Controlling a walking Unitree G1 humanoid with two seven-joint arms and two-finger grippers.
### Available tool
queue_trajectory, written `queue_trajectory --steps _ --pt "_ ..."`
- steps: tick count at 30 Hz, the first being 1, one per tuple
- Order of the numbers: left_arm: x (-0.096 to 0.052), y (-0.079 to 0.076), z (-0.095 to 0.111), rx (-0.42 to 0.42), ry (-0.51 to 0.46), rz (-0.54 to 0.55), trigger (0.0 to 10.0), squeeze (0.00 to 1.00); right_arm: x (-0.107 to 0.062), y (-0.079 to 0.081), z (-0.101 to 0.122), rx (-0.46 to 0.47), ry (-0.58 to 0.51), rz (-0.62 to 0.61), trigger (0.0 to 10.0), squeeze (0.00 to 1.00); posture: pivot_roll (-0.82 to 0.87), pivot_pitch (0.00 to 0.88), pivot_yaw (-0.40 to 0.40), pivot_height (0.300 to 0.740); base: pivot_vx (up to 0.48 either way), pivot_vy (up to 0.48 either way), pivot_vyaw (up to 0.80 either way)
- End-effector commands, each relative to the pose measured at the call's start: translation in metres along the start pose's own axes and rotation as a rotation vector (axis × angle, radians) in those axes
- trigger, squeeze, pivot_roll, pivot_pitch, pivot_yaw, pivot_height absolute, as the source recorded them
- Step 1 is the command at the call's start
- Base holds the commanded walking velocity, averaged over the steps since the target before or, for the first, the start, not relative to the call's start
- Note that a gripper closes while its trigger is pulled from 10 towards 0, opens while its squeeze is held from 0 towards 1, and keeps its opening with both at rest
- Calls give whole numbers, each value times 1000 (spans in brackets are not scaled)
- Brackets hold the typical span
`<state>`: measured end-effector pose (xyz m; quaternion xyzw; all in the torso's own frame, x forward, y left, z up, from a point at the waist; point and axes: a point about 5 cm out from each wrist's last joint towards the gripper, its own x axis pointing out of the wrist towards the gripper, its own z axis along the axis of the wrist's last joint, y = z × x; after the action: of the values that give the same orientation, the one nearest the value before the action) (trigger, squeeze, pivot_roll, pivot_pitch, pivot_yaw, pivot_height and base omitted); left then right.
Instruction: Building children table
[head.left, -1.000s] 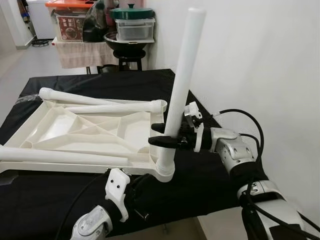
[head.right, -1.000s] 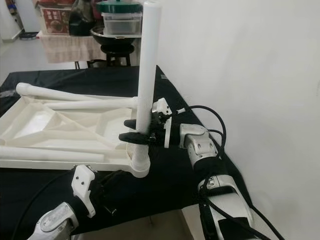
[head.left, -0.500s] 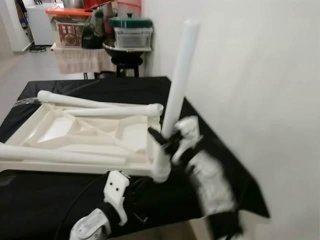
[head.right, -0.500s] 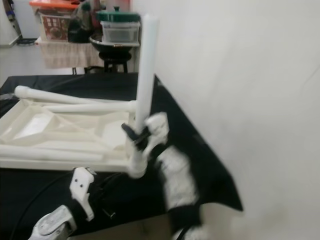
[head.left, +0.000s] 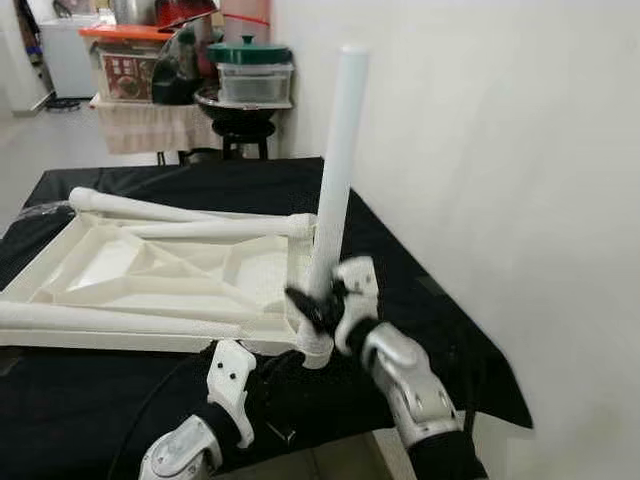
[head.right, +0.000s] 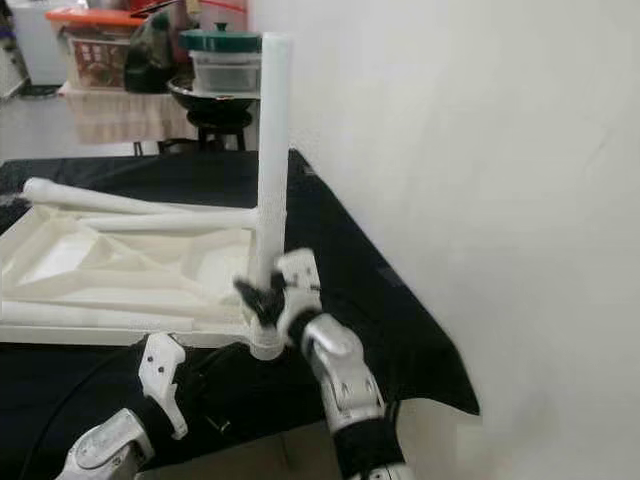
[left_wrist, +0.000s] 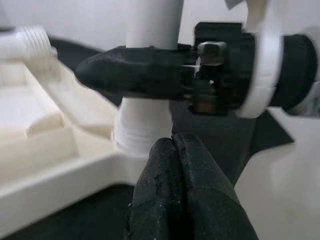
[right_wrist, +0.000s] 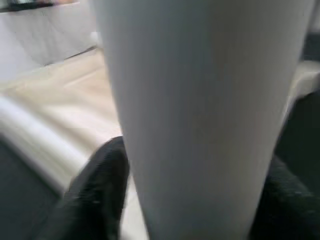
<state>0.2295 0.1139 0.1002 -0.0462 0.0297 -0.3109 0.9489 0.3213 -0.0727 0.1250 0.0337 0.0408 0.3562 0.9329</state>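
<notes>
The white table top (head.left: 170, 270) lies upside down on a worktop (head.left: 420, 300) with a black cloth over it. One white leg (head.left: 335, 170) stands up straight in the near right corner of the table top, with its low end in the round socket there. The right gripper (head.left: 312, 305) comes in from the near right and its two black fingers (left_wrist: 130, 72) pinch this leg low down, just above the socket. In the right wrist view the leg (right_wrist: 200, 115) is very close, with a black finger on each side of it.

The left gripper (left_wrist: 175, 200) is in front of the near edge of the table top, just below that same corner. Its fingers are pressed together and hold nothing.

Three more white legs lie flat on the table top. A long leg (head.left: 110, 318) lies along the near edge. A far leg (head.left: 130, 207) lies by the far edge, and a short leg (head.left: 225, 227) lies beside it and reaches to the far right corner.

Far behind the worktop there is a clear box with a green lid (head.left: 250, 70) and a box with an orange lid (head.left: 125, 60). A white wall (head.left: 500, 150) is on the right
</notes>
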Motion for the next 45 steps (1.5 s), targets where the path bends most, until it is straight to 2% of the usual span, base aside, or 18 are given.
queue_trajectory --steps 1,2,4,5,9,15,16,17,18,25,29,31,33,34,35,37,44,45 --pt "2 0 -1 4 12 -5 10000 0 4 1 28 -51 -85 97 10000 808 82 0 -80 740 0 0 0" --pt "2 0 -1 4 12 -5 10000 0 5 -2 35 -67 -102 147 10000 620 82 0 -80 740 0 0 0" --pt "3 0 -1 4 12 -5 10000 0 5 -4 39 -72 -110 174 10000 620 82 0 -80 740 0 0 0" --pt "3 0 -1 4 13 -5 10000 0 6 -6 45 -92 -107 286 10000 0 89 0 -81 740 0 0 0" --pt "4 0 -2 5 16 -5 10000 0 0 -12 58 -172 -41 640 10000 0 104 0 -82 740 0 0 0" --pt "4 -1 -3 5 18 -4 10000 0 5 -28 70 -132 -9 685 10000 0 115 0 -90 740 0 0 0" --pt "4 -2 -4 4 18 -4 10000 0 7 -34 73 -117 0 667 6510 0 121 0 -92 740 0 0 0" --pt "4 -2 -4 4 18 -4 10000 0 7 -34 73 -117 0 667 6510 0 121 0 -92 740 0 0 0" --pt "4 -2 -4 4 18 -3 10000 0 7 -38 74 -97 9 661 0 0 122 0 -95 740 0 0 0" --pt "2 -3 -4 3 19 -2 10000 0 3 -43 73 -97 -14 641 0 0 114 0 -89 740 0 0 0" --pt "1 -5 -5 1 21 -7 10000 0 -3 -44 58 -140 -24 482 0 0 113 0 -104 740 0 0 0" --pt "0 -5 -5 1 20 -7 10000 0 -4 -39 49 -111 -41 360 0 0 114 0 -112 740 0 0 0" --pt "-2 -4 -5 2 19 -4 10000 0 -2 -31 25 9 -80 -139 0 0 107 0 -113 740 0 0 0" --pt "-2 -4 -5 2 19 -4 10000 0 -2 -31 25 9 -80 -139 0 0 107 0 -113 740 0 0 0" --pt "-2 -4 -4 2 19 -4 10000 0 -8 -6 3 -5 -22 -181 0 0 105 0 -98 740 0 0 0" --pt "-2 -3 -4 4 24 -8 10000 0 -10 -1 -3 -2 -3 -206 0 0 88 0 -90 740 0 0 0" --pt "-1 -2 -4 12 27 -6 10000 0 -3 -16 0 33 -7 -260 0 0 113 0 -101 740 0 0 0" --pt "-2 -1 -4 12 24 7 10000 0 -2 -14 0 34 -2 -263 2235 0 123 0 -103 740 0 0 0"
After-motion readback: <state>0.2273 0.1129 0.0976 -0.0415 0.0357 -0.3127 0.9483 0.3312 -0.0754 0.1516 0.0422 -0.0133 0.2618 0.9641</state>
